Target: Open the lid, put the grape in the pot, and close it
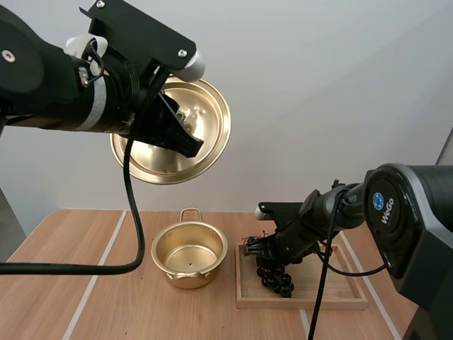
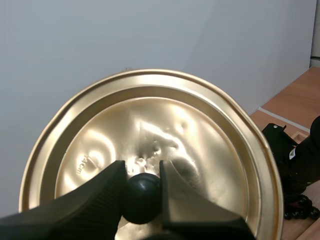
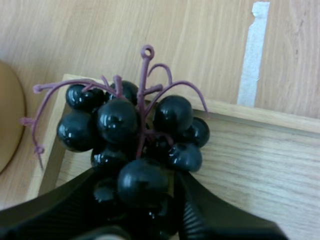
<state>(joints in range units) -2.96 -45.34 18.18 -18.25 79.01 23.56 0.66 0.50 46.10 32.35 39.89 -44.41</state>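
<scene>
Surface: light wood (image 1: 64, 283) with white tape stripes (image 1: 106, 248) running across it, one of them just left of the pot.
Pot: small gold pot (image 1: 190, 253) with two loop handles. It stands upright on the surface with the mouth open and the shiny bottom showing.
Tray: shallow wooden tray (image 1: 340, 294) flat on the surface just right of the pot, not touching it.
In the way: the tray's low left wall sits between the grapes and the pot. The lid is held high above and behind the pot, so it isn't over the mouth.
Grapes: bunch of dark, glossy, near-black grapes (image 3: 135, 135) with thin purple stems curling out of the top. It's at the end of the tray nearest the pot, right against that low wall.
Right fingers: the right fingers (image 1: 258, 251) reach in from the right of the pot, low over the tray, and are closing on the bunch, one finger on each side.
Lid: round gold lid (image 2: 150, 125) tilted almost on edge, the slightly dented top face turned toward the left wrist camera.
Left fingers: the left fingers (image 1: 180, 134) are clamped on the lid's black knob (image 2: 142, 197), well above the pot.
</scene>
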